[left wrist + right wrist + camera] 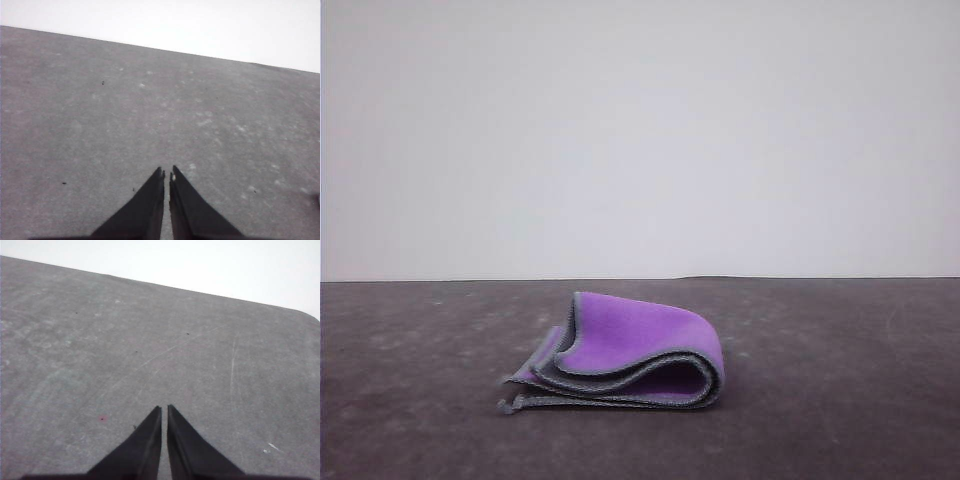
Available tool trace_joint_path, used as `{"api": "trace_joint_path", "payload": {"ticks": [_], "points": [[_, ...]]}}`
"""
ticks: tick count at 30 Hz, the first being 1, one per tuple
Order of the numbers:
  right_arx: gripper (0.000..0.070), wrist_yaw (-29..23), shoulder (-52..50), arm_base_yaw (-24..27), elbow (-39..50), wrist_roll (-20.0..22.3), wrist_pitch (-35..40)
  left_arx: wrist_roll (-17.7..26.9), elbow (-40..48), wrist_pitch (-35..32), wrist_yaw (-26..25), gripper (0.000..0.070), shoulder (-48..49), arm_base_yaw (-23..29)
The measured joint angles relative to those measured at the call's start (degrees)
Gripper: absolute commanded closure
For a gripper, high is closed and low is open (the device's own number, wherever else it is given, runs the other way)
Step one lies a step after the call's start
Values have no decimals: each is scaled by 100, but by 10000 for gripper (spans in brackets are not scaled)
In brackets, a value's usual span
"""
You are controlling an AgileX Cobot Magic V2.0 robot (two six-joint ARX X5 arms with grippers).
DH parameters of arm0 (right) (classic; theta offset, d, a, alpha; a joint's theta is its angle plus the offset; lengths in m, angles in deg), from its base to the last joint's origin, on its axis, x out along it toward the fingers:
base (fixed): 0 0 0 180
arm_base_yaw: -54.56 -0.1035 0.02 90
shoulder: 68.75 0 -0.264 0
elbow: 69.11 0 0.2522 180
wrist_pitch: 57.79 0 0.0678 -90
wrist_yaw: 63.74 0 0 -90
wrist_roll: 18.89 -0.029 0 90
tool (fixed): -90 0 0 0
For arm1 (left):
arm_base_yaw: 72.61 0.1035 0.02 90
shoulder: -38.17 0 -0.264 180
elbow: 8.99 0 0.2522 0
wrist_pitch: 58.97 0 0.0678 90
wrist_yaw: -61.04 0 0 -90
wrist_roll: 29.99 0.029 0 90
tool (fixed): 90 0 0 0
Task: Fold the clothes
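Grey table (410, 400), white wall (640, 130); your folded cloth (630, 352) lies left-right, loop rightward. Both grippers (166, 174) (164, 408) pressed together, empty.

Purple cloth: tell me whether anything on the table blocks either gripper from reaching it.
Nothing visible does. The folded purple cloth lies alone on the grey table; bare tabletop lies ahead of the left gripper and right gripper.
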Motion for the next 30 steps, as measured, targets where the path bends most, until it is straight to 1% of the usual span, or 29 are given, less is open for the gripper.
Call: {"api": "trace_joint_path", "payload": {"ticks": [30], "points": [[683,2,0,0,26,-68,83,-2,0,0,0,696,0,-2]]}}
